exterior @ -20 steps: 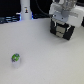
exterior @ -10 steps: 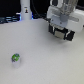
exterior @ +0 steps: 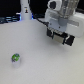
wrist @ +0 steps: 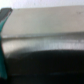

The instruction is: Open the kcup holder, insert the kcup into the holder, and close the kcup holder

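Observation:
The kcup (exterior: pixel 16 59), a small white pod with a green top, stands on the white table towards the exterior view's left, near the front. The dark shape at the back on the exterior view's right is my gripper; I cannot make out the kcup holder. My gripper (exterior: pixel 58 33) hangs far from the kcup. Its fingers are dark against its own dark body, so I cannot tell how the jaws stand. The wrist view is filled by a blurred grey panel (wrist: pixel 45 32) very close up, with no fingers showing.
A tall white bottle-shaped object (exterior: pixel 25 10) with a dark mark stands at the back on the exterior view's left. The white table (exterior: pixel 45 62) stretches between the kcup and my gripper. A teal edge (wrist: pixel 3 45) shows beside the grey panel in the wrist view.

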Controlling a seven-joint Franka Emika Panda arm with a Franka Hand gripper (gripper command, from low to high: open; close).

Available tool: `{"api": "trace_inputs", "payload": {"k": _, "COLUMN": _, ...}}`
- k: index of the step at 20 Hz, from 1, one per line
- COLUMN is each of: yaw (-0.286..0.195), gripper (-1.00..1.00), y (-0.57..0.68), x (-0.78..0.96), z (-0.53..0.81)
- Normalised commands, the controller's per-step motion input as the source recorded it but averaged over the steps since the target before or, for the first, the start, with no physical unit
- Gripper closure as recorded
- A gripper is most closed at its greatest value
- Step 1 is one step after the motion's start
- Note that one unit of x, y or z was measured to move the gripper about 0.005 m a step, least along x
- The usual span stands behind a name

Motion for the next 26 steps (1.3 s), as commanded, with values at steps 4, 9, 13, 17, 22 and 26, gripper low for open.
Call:
{"api": "trace_inputs", "payload": {"k": 4, "yaw": -0.082, "gripper": 1.0, "y": -0.38, "x": 0.88, "z": 0.17}}
{"api": "trace_inputs", "payload": {"k": 9, "yaw": -0.091, "gripper": -1.0, "y": -0.15, "x": 0.64, "z": 0.17}}
{"api": "trace_inputs", "payload": {"k": 13, "yaw": -0.086, "gripper": -1.0, "y": -0.06, "x": 0.52, "z": 0.18}}
{"api": "trace_inputs", "payload": {"k": 17, "yaw": -0.121, "gripper": -1.0, "y": -0.25, "x": 0.31, "z": 0.35}}
{"api": "trace_inputs", "payload": {"k": 22, "yaw": -0.171, "gripper": -1.0, "y": -0.49, "x": 0.17, "z": 0.36}}
{"api": "trace_inputs", "payload": {"k": 26, "yaw": -0.195, "gripper": -1.0, "y": -0.64, "x": 0.14, "z": 0.28}}
